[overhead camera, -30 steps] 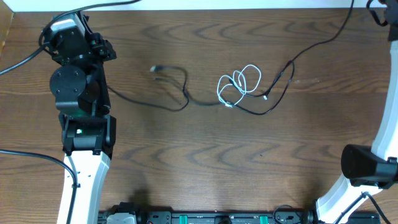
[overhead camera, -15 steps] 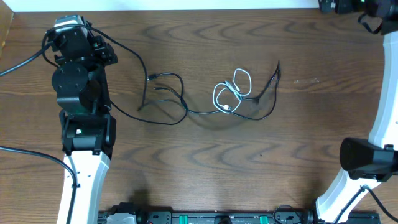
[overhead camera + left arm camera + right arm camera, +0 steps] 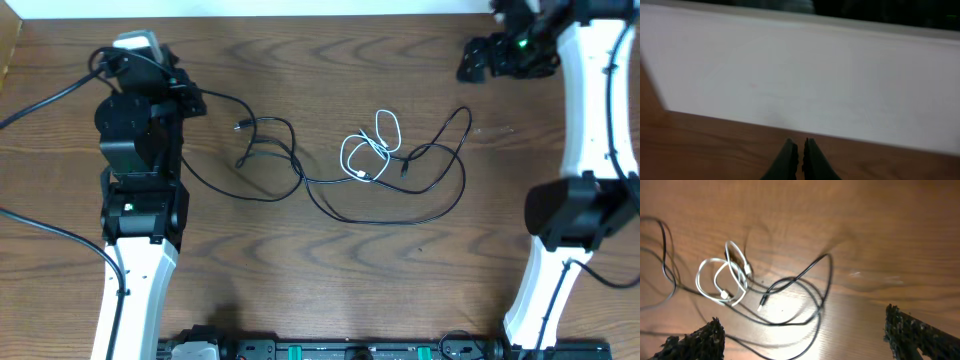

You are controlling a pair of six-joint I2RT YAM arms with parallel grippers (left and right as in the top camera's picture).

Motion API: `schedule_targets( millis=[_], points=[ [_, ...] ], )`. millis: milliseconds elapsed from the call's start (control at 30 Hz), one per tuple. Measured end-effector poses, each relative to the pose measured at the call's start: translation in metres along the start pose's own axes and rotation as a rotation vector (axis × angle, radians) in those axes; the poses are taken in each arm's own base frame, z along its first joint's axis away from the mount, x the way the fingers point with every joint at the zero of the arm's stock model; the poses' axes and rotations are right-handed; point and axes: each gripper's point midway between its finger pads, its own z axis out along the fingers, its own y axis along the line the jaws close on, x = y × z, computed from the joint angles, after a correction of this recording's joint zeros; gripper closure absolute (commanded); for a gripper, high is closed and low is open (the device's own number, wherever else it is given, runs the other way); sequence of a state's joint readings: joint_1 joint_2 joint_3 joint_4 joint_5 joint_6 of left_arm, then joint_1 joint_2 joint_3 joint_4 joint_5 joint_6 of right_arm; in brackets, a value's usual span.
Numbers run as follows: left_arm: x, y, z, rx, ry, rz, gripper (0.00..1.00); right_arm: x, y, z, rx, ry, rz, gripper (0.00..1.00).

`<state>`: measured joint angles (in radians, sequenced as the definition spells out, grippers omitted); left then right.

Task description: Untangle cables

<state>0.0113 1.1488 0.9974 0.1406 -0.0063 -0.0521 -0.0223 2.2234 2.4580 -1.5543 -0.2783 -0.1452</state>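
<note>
**A:** Whereabouts of the cables?

**B:** Centre of the overhead frame, flat on the wooden table (image 3: 300, 290). Short white cable (image 3: 370, 148) coiled in small loops. Long black cables (image 3: 400, 205) threaded through it, sweeping out to left and right.

**A:** And the grippers?

**B:** Upper right from above, the right gripper (image 3: 802, 322): fingers spread wide, holding nothing, well apart from the tangle. Upper left, the left gripper (image 3: 799, 144): fingers pressed together. From above, one of the black cables leading right up to it. Pinched or merely passing beneath, cannot tell.

**A:** Risks from here?

**B:** Most likely a tightened knot, from pulling a black end looped through the white coil. Also a missed pinch, with cable this thin and flat on the wood. Possibly the whole bundle dragged along rather than separated, for want of a second anchor.

**A:** Any containers?

**B:** None in view. Nothing boxed, nothing binned.
</note>
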Motion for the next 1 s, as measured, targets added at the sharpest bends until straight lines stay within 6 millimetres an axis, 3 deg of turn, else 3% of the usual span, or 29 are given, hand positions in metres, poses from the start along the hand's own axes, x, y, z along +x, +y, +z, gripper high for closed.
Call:
schedule_targets(
  millis=[167,400,767,1000],
  points=[
    [0.026,-0.020,-0.002,0.122,0.111,-0.001,0.93,0.014,0.010,0.031,-0.059,0.111,-0.008,0.01],
    [0.062,-0.032,-0.002,0.198,0.249,-0.012,0.92,0.023,0.019,0.037,-0.073,0.159,-0.012,0.01],
    [0.079,-0.048,-0.005,0.297,0.317,-0.030,0.92,0.040,0.008,0.037,-0.007,0.235,0.028,0.01],
    [0.083,-0.049,-0.007,0.306,0.336,-0.030,0.93,0.054,0.002,0.069,-0.015,0.297,0.062,0.01]
  ],
)
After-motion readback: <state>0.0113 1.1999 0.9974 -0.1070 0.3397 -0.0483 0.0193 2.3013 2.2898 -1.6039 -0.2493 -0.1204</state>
